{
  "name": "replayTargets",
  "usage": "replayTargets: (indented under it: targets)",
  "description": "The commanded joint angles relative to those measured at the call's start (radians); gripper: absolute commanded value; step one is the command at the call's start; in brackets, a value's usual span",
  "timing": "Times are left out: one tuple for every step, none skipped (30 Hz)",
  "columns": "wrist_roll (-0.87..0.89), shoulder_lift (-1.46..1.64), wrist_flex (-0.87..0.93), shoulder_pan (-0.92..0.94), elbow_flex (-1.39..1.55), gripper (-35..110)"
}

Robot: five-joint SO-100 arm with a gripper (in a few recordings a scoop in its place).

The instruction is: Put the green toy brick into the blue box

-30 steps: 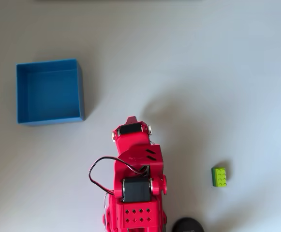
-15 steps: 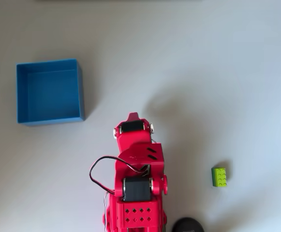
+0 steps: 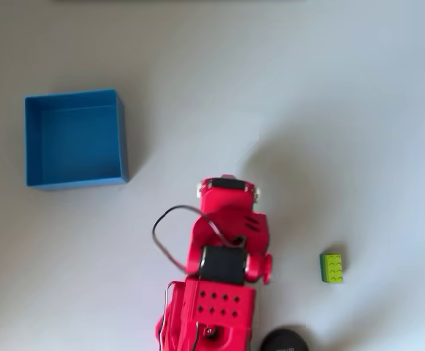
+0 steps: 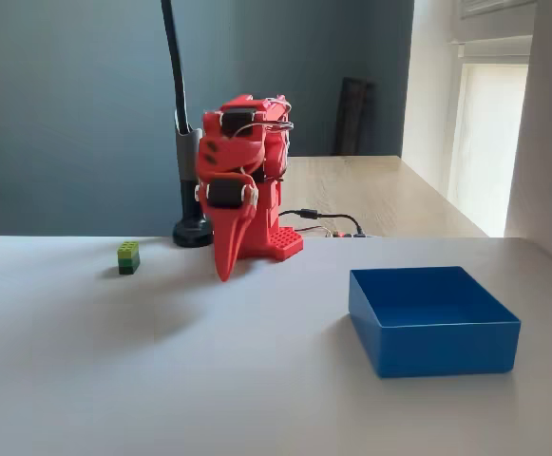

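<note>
- The desk (image 3: pixel 344 88) is big, pale and plain, and it carries everything here.
- The red arm (image 3: pixel 223 278) stands by the bottom edge of the desk in the overhead view. It is folded up tall over its own base.
- The blue box (image 3: pixel 76 139) sits near the left edge of the desk in the overhead view. In the fixed view the blue box (image 4: pixel 432 318) is at the right, well apart from the arm. It has nothing inside it, just its flat blue bottom.
- The black round foot (image 4: pixel 192 232) of a stand sits just behind the arm, by the same edge of the desk.
- The pincer (image 4: pixel 226 271) points down at the desk in the fixed view, with its tip close to the top of the desk. It holds nothing. It looks pressed together, but I cannot tell for sure from these pictures.
- The green toy brick (image 3: pixel 332 267) lies flat on the desk toward the bottom right corner in the overhead view, studs up. In the fixed view the green toy brick (image 4: pixel 128 257) is left of the arm, well apart from the pincer.
- So, I think the job has hardly begun. The brick is not picked up yet. What is left: reach over to the brick, grab it, lift it, carry it all the way across to the box, and let it go inside.
</note>
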Motion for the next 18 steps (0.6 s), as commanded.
replayTargets:
  targets:
    - [0.021,-0.118,-0.017,0.094,-0.140,0]
    - [0.023,-0.149,-0.017,0.117,-0.158,0]
    - [0.026,-0.181,-0.017,0.137,-0.176,0]
    - [0.031,-0.212,-0.017,0.156,-0.198,0]
    - [0.035,-0.242,-0.017,0.175,-0.218,0]
    - [0.044,-0.273,-0.017,0.193,-0.242,0]
    - [0.055,-0.302,-0.017,0.209,-0.267,0]
    - [0.064,-0.331,-0.015,0.225,-0.291,0]
    - [0.075,-0.360,-0.015,0.239,-0.314,0]
    - [0.084,-0.385,-0.014,0.255,-0.337,0]
    - [0.092,-0.410,-0.012,0.268,-0.357,0]
    - [0.100,-0.431,-0.011,0.282,-0.374,0]
    - [0.106,-0.449,-0.009,0.298,-0.393,0]
    - [0.112,-0.466,-0.002,0.313,-0.410,0]
    - [0.118,-0.482,0.008,0.328,-0.426,2]
    - [0.124,-0.495,0.020,0.342,-0.442,4]
    - [0.129,-0.509,0.031,0.356,-0.456,8]
    - [0.133,-0.522,0.038,0.368,-0.466,12]
